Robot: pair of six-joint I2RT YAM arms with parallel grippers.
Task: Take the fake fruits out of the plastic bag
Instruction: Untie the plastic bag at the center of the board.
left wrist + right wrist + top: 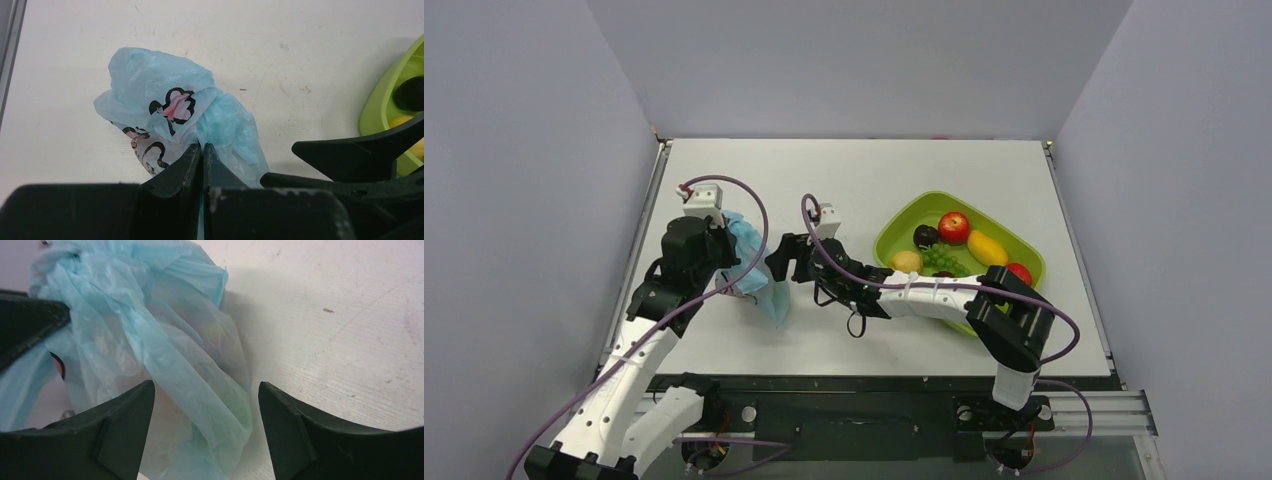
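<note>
The light-blue plastic bag [756, 270] with black and pink drawings hangs crumpled between my two grippers, its lower end near the table. My left gripper [732, 262] is shut on a bunched fold of the bag [165, 95], pinched between its fingertips [202, 146]. My right gripper [777, 262] is open just right of the bag. Its fingers stand either side of a hanging fold [200, 370], around it without closing on it [205, 390]. The fake fruits are in the green tray at the right. Only faint green and orange tints show through the plastic.
A green tray [894, 225] at the right holds a red apple [954, 227], yellow mango [987, 247], lemon [906, 261], dark plum [925, 236], green grapes [942, 258] and a dark red fruit [1019, 272]. Walls close in the table's left, right and far sides.
</note>
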